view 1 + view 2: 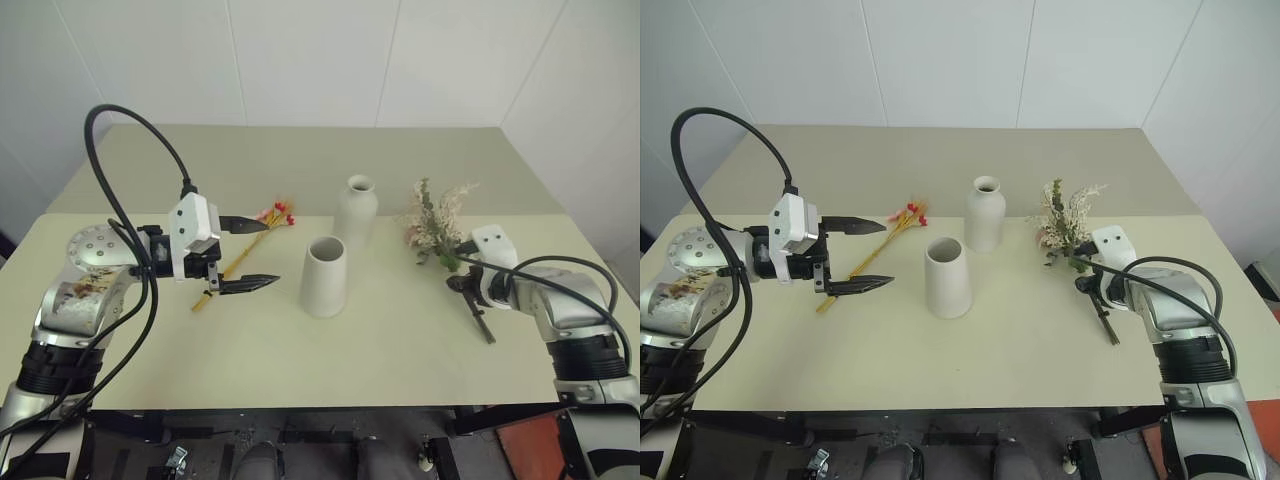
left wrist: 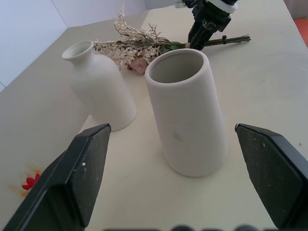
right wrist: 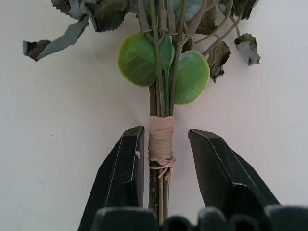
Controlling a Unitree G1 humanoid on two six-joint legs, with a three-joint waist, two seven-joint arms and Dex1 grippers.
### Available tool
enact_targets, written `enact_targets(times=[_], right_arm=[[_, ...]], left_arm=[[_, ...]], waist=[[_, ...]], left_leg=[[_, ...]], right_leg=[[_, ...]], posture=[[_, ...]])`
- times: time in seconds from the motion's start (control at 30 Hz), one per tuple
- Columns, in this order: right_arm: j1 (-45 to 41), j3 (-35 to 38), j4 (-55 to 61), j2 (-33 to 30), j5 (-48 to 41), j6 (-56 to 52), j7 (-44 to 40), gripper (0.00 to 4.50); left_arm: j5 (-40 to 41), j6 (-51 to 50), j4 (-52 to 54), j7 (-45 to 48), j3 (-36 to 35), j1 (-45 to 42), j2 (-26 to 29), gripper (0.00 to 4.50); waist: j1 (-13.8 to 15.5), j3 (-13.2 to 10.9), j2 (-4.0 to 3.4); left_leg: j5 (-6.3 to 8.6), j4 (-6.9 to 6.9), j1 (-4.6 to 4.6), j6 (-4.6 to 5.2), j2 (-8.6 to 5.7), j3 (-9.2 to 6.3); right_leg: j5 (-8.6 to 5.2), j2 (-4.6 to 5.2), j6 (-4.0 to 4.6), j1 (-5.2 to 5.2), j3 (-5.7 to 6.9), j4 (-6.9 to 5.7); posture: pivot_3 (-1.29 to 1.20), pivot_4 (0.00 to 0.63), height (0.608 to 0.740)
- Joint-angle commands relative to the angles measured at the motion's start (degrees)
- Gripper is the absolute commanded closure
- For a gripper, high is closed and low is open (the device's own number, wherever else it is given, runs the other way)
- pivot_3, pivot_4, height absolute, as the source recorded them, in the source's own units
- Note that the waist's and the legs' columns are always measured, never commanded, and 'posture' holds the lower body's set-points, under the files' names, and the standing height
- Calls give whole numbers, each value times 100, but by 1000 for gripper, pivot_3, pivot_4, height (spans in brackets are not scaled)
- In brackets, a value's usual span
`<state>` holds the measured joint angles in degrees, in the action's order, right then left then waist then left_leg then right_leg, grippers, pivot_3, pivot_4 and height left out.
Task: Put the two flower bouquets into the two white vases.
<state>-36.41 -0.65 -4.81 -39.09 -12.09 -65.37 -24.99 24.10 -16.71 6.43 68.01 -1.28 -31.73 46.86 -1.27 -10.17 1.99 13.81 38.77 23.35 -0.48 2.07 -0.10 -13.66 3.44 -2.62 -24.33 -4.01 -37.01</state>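
Landmark: plain white matte cone vase w/ wide mouth [image 1: 324, 276], upright mid-desk on the pale beige desk [image 1: 400, 340].
Bottle vase: white matte narrow-neck bottle vase [image 1: 356, 211], upright, just behind cone vase, slightly to its right.
Slim bunch: yellow wheat-like stalks w/ small red flowers [image 1: 262, 226], flat on desk, left of cone vase.
Big bunch: pink roses, cream sprigs, green leaves, dark stem [image 1: 437, 225], lying on desk well right of cone vase.
Left hand [image 1: 244, 254]: released, fingers spread wide, hovering left of cone vase, above slim bunch.
Right hand [image 3: 163, 159]: fingers straddle the big bunch's stem at its twine wrap; one finger touching or nearly, other apart; not clenched.
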Motion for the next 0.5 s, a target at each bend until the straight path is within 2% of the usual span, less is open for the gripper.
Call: enact_targets(times=[0.03,0.13,0.17,0.23,0.33,0.5], right_arm=[[-216,96,74,-45,70,162,1,2659],[-285,51,17,-45,110,197,9,2659],[-287,-1,13,-75,110,203,-48,2824],[-272,-47,36,-91,104,178,-90,3228],[-273,-59,42,-74,55,56,-148,4233],[-373,-68,-13,27,230,394,45,4312]], left_arm=[[27,22,151,-59,-134,-78,39,0],[36,25,158,-66,-130,-76,28,0],[38,27,162,-69,-130,-69,27,0],[41,32,159,-74,-134,-56,26,0],[41,24,181,-100,-136,-30,21,0],[43,30,208,-153,-149,16,18,0]], waist=[[-3,0,0],[-1,0,0],[0,0,0],[1,0,0],[2,0,0],[-3,0,0]], left_leg=[[0,0,0,0,0,0],[0,0,-1,0,0,0],[0,0,-1,0,0,0],[0,0,0,0,0,0],[0,0,0,0,0,0],[0,0,-1,0,0,0]], right_leg=[[0,0,0,0,0,0],[0,0,0,0,0,0],[0,0,0,0,0,0],[0,0,0,0,0,0],[0,0,0,0,0,0],[0,0,0,0,0,-1]], posture=[[0,150,740],[0,150,740],[0,150,740],[0,150,740],[0,150,740],[0,150,740]])
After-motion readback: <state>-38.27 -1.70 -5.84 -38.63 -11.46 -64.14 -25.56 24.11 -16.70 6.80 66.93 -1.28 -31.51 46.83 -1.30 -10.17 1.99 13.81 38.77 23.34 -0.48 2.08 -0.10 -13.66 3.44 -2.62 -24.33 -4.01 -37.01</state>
